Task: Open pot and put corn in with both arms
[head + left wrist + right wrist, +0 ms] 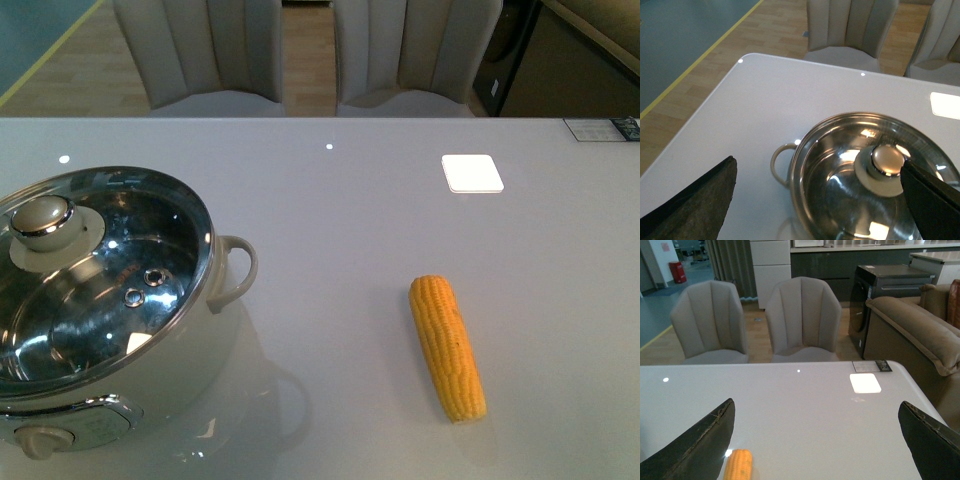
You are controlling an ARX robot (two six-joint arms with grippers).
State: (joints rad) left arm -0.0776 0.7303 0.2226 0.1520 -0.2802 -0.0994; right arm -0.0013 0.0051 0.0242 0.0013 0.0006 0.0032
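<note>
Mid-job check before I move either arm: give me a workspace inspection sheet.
Surface: glossy white table, a few glare spots.
Job's things: pot front-left, glass lid on; corn lying flat to its right, apart from it.
Clutter: dark card at the far right edge.
Grippers: left gripper open, empty, looking down on the lid; right gripper open, empty, corn in sight.
Cables: nothing seen.
Surroundings: two grey chairs behind the table; sofa and dark cabinet to the right.
</note>
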